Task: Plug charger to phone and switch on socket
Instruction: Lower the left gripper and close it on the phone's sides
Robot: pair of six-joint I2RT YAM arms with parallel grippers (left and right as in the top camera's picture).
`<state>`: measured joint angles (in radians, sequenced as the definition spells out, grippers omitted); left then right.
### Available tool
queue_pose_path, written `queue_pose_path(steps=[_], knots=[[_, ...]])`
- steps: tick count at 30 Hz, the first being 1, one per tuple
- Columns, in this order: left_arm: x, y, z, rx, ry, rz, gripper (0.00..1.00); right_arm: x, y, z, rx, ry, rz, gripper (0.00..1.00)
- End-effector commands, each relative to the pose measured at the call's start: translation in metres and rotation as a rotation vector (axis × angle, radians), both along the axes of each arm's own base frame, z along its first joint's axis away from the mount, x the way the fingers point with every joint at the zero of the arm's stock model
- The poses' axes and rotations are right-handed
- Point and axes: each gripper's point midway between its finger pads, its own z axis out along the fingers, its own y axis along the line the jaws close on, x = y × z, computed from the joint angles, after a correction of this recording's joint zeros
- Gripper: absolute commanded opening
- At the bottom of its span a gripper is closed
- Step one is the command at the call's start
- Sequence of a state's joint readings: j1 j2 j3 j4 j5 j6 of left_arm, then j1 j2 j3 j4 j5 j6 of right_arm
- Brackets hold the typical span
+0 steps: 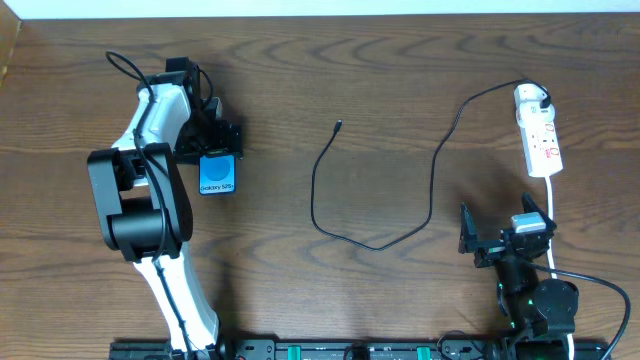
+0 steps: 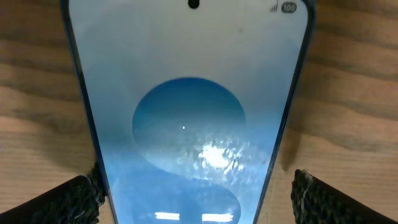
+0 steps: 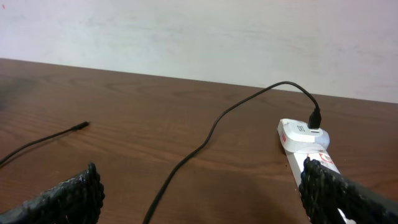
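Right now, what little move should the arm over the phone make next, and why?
Most likely, close the left gripper on the phone. Its jaws stand open with one finger at each long side of the phone, so a squeeze would grip it. The charger tip lies loose on the table, not plugged in, so the phone probably needs holding first.

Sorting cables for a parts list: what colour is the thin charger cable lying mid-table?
Black; the thin charger cable shows best in the overhead view.
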<state>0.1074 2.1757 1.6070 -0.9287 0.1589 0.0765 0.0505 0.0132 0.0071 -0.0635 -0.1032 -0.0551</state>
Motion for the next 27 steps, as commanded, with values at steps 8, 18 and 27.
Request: queue_pose_path(steps=[8, 18, 27], knots=[[-0.015, -0.004, -0.026, -0.012, 0.031, 0.009, 0.96, 0.000, -0.002, -0.002, 0.013, 0.007, -0.009, 0.99], [-0.023, -0.005, -0.032, -0.014, 0.053, 0.009, 0.96, 0.000, -0.002, -0.002, 0.013, 0.007, -0.009, 0.99], [-0.024, -0.005, -0.032, 0.028, 0.061, -0.012, 0.95, 0.000, -0.002, -0.002, 0.013, 0.007, -0.009, 0.99]])
